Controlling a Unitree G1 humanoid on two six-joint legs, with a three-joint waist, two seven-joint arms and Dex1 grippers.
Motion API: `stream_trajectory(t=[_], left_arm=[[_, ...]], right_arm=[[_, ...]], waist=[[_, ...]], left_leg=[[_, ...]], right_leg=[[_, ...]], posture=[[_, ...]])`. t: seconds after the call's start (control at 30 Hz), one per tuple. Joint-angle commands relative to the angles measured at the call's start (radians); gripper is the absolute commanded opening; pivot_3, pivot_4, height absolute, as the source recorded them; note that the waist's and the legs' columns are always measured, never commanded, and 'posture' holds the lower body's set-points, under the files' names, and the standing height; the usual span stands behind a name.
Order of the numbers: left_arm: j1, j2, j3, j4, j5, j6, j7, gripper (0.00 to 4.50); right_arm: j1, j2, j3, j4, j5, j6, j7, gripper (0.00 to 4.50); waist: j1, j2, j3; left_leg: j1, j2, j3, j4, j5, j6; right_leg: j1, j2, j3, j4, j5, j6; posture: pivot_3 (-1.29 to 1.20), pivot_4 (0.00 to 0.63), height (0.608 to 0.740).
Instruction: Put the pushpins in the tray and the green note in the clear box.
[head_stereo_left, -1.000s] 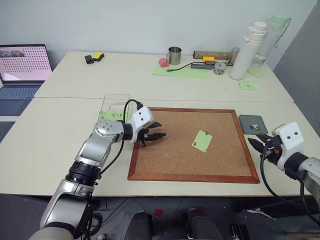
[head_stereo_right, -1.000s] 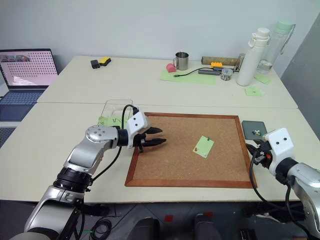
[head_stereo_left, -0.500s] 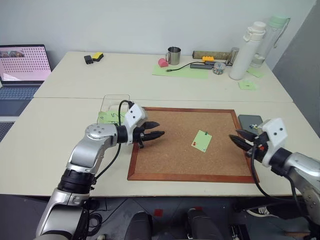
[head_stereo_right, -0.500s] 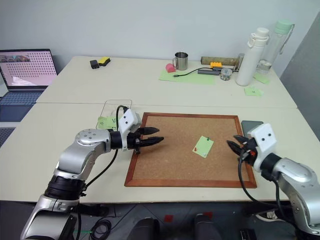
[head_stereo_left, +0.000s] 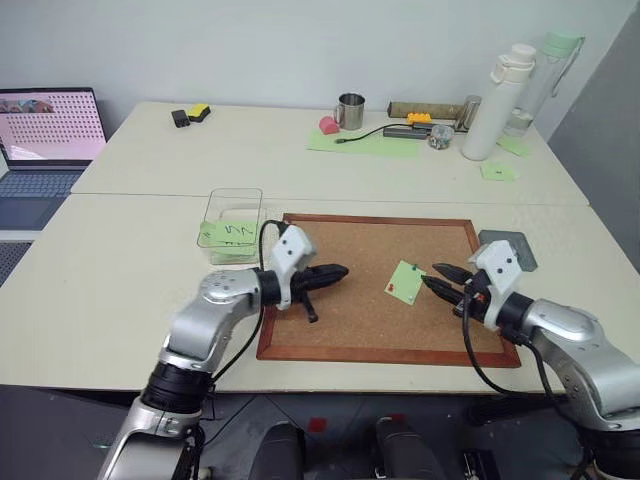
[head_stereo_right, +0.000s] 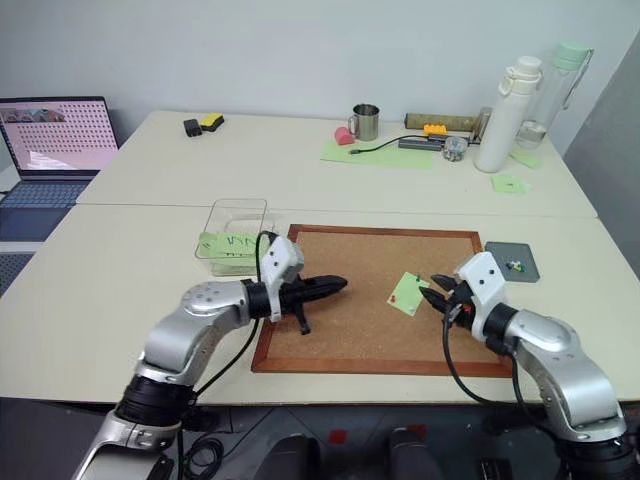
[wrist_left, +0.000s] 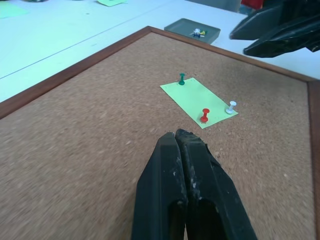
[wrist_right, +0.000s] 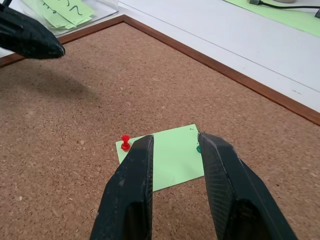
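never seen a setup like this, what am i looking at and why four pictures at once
It is a two-armed robot at a table. Two pictures come from cameras in its head, looking down; two come from cameras on its wrists, looking along the black fingers. On the table lies a corkboard with a green note pinned by a red pushpin, a green pushpin and a white pin. The left gripper is shut and holds nothing. The right gripper is open, close beside the note. A grey tray and a clear box wait nearby.

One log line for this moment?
left claw: shut | right claw: open over pinned light-green square note | red pushpin: in
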Motion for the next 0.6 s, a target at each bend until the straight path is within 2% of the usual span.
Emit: stream_trajectory(t=[0.03,0.2,0.6], left_arm=[[0.000,-0.022,-0.045,0.059,0.056,-0.075,0.024,0.06],[0.016,-0.020,-0.122,0.153,0.142,-0.152,0.020,0.06],[0.008,-0.035,-0.121,0.160,0.142,-0.169,-0.002,0.06]], right_arm=[[-0.036,0.020,0.011,0.037,-0.037,-0.042,-0.027,1.45],[-0.065,0.062,0.030,0.110,-0.065,-0.054,-0.044,1.45],[-0.156,0.149,0.074,0.296,-0.126,-0.102,-0.065,1.45]], waist=[[0.000,0.000,0.000],[0.000,0.000,0.000],[0.001,0.002,-0.002]], left_leg=[[0.000,0.000,0.000,0.000,0.000,0.000],[0.000,0.000,0.000,0.000,0.000,0.000],[0.000,0.000,0.000,0.000,0.000,0.000]], right_leg=[[0.000,0.000,0.000,0.000,0.000,0.000],[0.000,0.000,0.000,0.000,0.000,0.000],[0.000,0.000,0.000,0.000,0.000,0.000]], posture=[[0.00,0.150,0.740],[0.00,0.150,0.740],[0.00,0.150,0.740]])
